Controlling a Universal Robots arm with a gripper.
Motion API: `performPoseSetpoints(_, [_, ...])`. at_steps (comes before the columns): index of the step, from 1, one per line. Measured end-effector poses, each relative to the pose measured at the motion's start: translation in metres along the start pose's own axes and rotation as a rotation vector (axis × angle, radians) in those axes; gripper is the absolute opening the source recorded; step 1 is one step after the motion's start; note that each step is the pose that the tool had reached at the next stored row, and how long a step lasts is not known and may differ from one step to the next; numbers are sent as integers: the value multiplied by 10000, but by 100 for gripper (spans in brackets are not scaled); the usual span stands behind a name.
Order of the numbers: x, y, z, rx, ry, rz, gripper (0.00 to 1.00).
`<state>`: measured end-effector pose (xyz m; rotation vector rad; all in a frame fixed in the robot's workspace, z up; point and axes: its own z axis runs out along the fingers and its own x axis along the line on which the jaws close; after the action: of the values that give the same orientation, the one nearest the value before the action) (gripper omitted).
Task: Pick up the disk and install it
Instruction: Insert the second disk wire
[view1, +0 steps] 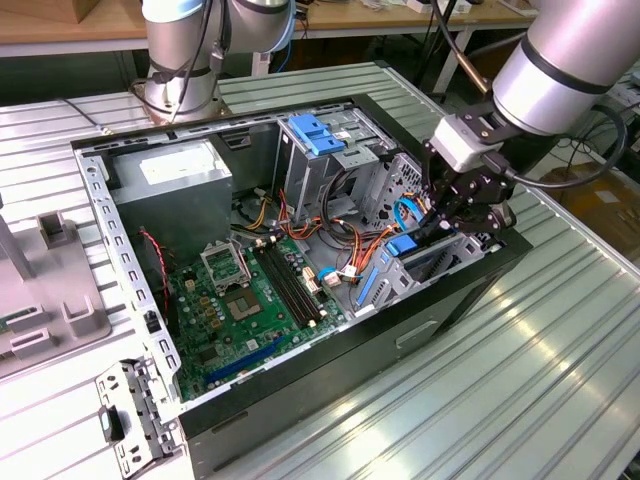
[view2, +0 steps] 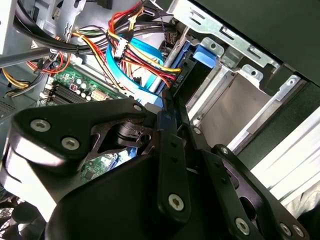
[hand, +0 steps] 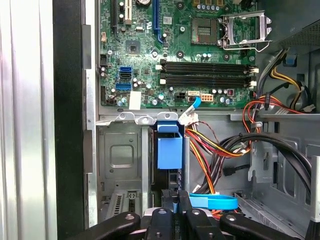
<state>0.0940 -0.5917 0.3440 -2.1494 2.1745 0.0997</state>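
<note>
Disk (view1: 428, 256) edge-up in case (view1: 300, 380) drive bay, tool (view1: 447, 222) clamped on it, arm angled down.

This is a robotics lab or assembly workshop. An opened computer case (view1: 300, 250) with its green motherboard (view1: 240, 300) exposed lies on a ribbed metal desk (view1: 520, 380) directly below the gripper (view1: 455, 215), and beyond the case stand a second robot arm's base (view1: 180, 60) and wooden workbenches (view1: 60, 30).
</note>
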Motion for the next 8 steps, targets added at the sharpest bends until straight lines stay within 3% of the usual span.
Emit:
performPoseSetpoints(4, [-3, -7, -28, -4, -269, -16, 16])
performPoseSetpoints(5, [-5, -11, -40, -6, -388, -18, 16])
performPoseSetpoints(6, [-5, -16, -45, -7, -468, -21, 16])
performPoseSetpoints(8, [-5, -22, -44, -9, -549, -27, 16])
